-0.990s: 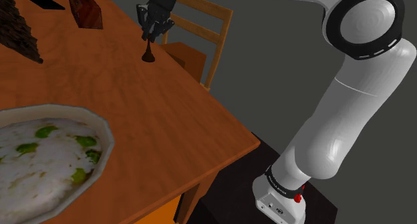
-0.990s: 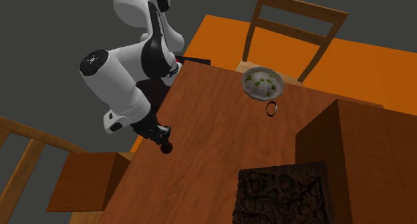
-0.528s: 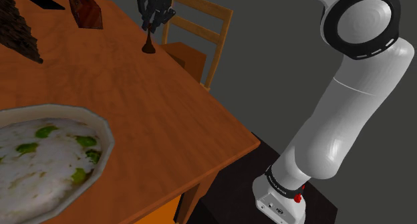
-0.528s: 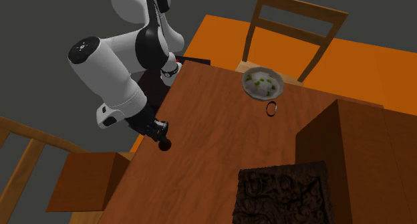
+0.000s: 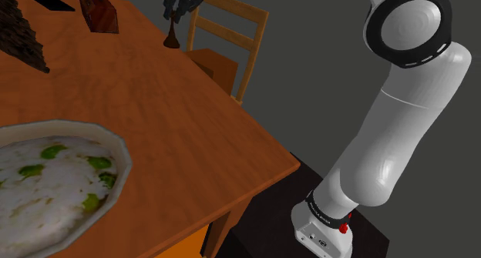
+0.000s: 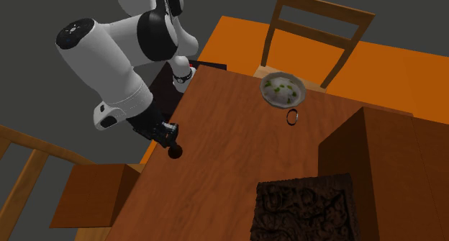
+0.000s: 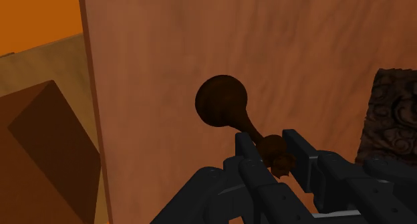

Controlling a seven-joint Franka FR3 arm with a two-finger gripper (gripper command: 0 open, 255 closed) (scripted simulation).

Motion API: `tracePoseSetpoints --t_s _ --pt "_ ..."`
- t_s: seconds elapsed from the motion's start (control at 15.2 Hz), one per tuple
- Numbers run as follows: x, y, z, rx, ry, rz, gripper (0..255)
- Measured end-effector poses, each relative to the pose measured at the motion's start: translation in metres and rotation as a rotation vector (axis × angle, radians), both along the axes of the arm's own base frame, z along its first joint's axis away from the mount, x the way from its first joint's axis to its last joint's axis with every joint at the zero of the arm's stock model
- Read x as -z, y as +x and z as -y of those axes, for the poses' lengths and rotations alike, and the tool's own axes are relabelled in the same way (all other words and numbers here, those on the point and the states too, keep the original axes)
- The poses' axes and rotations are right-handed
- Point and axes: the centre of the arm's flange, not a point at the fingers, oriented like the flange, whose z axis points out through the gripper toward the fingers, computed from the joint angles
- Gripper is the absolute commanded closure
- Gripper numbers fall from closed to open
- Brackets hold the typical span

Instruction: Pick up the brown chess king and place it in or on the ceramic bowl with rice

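Gripper: black two-finger gripper (image 5: 176, 8) at the top edge of the shoulder view, left of centre; left of centre in the second exterior view (image 6: 165, 134), at the table's near-left edge.
Fingers: pinching the top end of the chess king from both sides, one pad on each flank, as the wrist view (image 7: 270, 154) shows.
Brown chess king: dark brown chess king (image 5: 171, 38) hangs upright under the gripper, round base (image 7: 222, 101) turned down toward the table top. The base does not touch the wood.
Bowl: pale bowl with rice (image 5: 120, 153) at the lower left of the shoulder view, cut by the frame edge, white rice flecked with green. In the second exterior view (image 6: 263, 89) it sits upper right of centre, well apart from the king.
Table: brown wooden table (image 5: 185, 125) carries the bowl.
Arm: white arm (image 5: 401, 125) rises at the right of the shoulder view from the dark stand (image 5: 374, 235).
Other items: dark textured block (image 6: 306, 207) at the lower right of the second exterior view; small ring (image 6: 293, 117) just beside the bowl; wooden chair (image 5: 231, 33) behind the gripper.
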Motion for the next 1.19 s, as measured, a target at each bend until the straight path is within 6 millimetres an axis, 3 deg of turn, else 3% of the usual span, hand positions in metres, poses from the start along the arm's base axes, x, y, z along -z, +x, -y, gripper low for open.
tracePoseSetpoints --t_s 1.19 --pt "-0.09 -0.004 -0.004 0.0 0.0 -0.001 255"
